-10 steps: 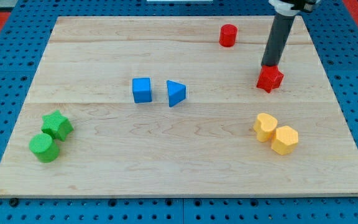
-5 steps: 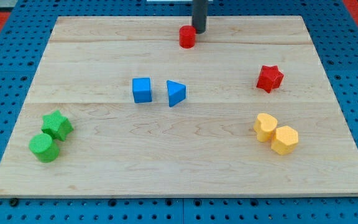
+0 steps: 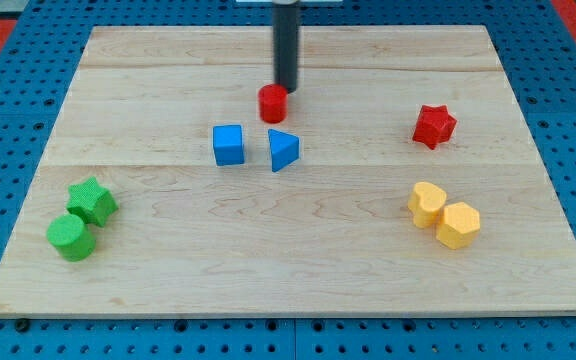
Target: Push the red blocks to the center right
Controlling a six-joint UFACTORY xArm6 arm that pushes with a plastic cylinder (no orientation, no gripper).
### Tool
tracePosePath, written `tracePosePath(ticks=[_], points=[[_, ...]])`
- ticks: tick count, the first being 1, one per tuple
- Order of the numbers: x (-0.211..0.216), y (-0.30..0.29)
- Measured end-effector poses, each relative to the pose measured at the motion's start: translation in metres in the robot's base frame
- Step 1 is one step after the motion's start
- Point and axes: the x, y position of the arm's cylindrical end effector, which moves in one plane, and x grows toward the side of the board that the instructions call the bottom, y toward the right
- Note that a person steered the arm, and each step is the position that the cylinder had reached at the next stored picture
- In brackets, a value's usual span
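Observation:
A red cylinder (image 3: 273, 103) stands near the board's upper middle, just above the blue triangle (image 3: 282, 150). My tip (image 3: 286, 90) touches the cylinder's upper right side. A red star (image 3: 434, 126) lies at the view's centre right, apart from the tip. The rod runs up out of the view's top.
A blue cube (image 3: 228, 144) sits left of the blue triangle. A yellow heart-like block (image 3: 427, 203) and a yellow hexagon (image 3: 459, 224) lie below the red star. A green star (image 3: 92, 201) and a green cylinder (image 3: 71, 237) sit at lower left. The wooden board (image 3: 288, 270) lies on blue pegboard.
My tip left the red star, went to the red cylinder at the top and has pushed it left and down toward the blue triangle. The red star has stayed put.

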Motion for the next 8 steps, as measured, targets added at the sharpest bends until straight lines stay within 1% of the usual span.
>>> tracePosePath(ticks=[1,2,3,5,6,7,8], points=[[0.004,-0.034],[0.026,-0.045],[0.039,-0.048],[0.036,0.087],[0.018,0.116],[0.01,0.13],[0.003,0.132]])
